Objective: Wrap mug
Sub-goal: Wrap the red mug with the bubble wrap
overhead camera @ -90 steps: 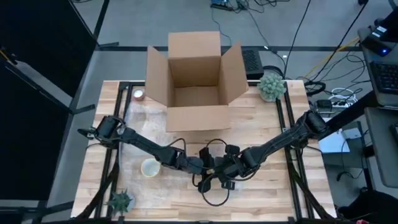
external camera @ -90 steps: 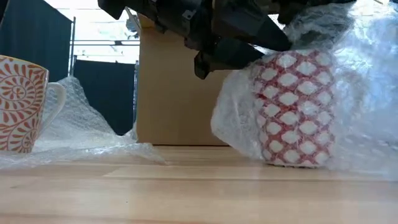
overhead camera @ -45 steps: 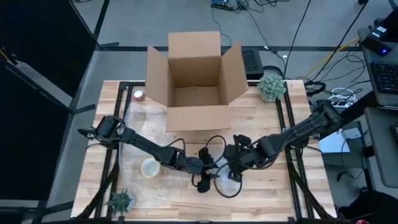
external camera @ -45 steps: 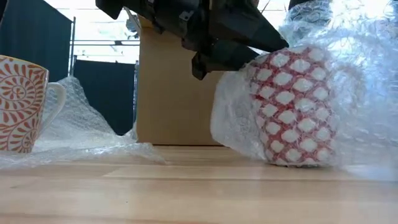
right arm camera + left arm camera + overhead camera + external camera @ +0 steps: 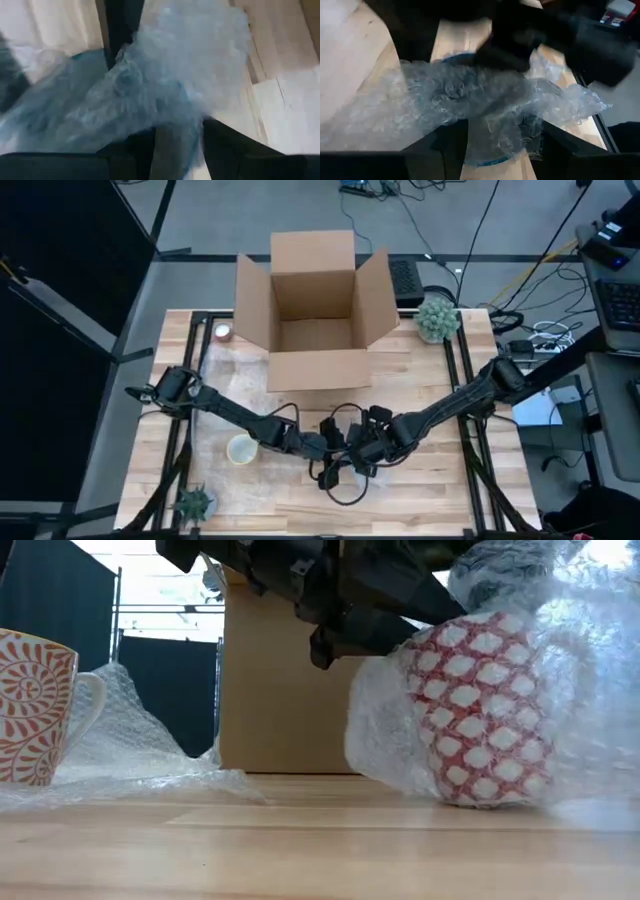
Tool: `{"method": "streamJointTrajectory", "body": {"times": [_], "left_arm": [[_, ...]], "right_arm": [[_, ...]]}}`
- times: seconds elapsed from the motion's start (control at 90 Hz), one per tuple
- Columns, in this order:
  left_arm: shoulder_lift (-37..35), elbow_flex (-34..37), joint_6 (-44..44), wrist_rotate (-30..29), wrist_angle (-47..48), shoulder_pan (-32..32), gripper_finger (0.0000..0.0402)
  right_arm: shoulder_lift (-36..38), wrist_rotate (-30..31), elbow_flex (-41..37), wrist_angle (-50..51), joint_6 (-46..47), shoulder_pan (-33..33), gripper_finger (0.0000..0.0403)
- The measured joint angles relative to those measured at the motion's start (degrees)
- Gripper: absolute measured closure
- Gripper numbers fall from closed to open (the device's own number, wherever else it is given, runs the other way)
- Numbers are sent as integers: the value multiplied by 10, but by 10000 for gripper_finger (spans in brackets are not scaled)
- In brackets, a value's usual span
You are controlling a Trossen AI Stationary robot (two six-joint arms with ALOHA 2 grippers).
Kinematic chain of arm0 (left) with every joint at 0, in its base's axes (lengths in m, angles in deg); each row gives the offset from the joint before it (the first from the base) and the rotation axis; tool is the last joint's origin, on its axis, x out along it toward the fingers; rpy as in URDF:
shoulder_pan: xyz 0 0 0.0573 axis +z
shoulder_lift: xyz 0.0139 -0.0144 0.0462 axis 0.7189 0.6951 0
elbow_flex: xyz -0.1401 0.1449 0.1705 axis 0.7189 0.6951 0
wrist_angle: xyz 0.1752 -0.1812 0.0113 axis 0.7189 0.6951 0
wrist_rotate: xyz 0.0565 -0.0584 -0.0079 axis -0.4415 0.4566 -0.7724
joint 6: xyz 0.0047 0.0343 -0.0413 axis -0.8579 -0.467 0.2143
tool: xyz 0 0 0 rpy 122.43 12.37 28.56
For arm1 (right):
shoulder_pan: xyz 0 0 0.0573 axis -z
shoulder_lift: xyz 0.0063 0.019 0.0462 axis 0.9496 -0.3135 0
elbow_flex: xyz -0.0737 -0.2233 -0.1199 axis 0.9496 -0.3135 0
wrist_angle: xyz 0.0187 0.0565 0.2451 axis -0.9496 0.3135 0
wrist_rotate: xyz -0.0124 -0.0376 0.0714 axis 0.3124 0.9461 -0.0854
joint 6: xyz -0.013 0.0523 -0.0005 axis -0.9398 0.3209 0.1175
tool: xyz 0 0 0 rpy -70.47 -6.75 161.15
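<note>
The mug (image 5: 482, 710), red with a white diamond pattern, stands on the table near the middle and is swathed in clear bubble wrap (image 5: 385, 745). From above, both grippers meet over it: my left gripper (image 5: 335, 452) comes from the left and my right gripper (image 5: 363, 454) from the right. In the left wrist view the mug's blue rim (image 5: 485, 161) and the wrap lie between that gripper's fingers. My right gripper (image 5: 177, 145) is open around a bunch of wrap. The arms hide the mug in the high view. My left gripper has the wrapped top of the mug between its two fingers (image 5: 451, 145), the blue rim showing through the wrap beside them. It slants down from the table's left. The mug's base rests on the table, leaning slightly. My right gripper has a crumpled bunch of bubble wrap (image 5: 172, 122) between its two parted fingers, several layers by the look of it. It slants down from the table's right. The wrap runs from the fingers over the mug's top.
A second mug (image 5: 30, 705), orange-patterned, stands on another bubble wrap sheet (image 5: 130, 755) at the near left. An open cardboard box (image 5: 315, 310) stands at the far middle. A plant (image 5: 437, 318) is at the far right, another (image 5: 193, 504) at the near left corner.
My right gripper drew back toward the table's right with the wrap, then returned to the mug, laying the wrap over its top. The mug has slid slightly and now leans a little. My left gripper has stayed at the mug.
</note>
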Motion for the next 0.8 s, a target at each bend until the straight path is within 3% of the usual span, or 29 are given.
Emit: {"method": "streamJointTrajectory", "body": {"times": [0.278, 0.667, 0.8], "left_arm": [[0, 0, -1, 1, -10, -1, 231], [0, 1, -1, -2, -5, -1, 231], [0, 1, -1, -2, -5, -1, 231]], "right_arm": [[-24, -11, 0, 2, -15, 0, 273], [125, -24, -4, 66, -52, -19, 273], [157, 5, -4, 57, -48, -21, 273]]}}
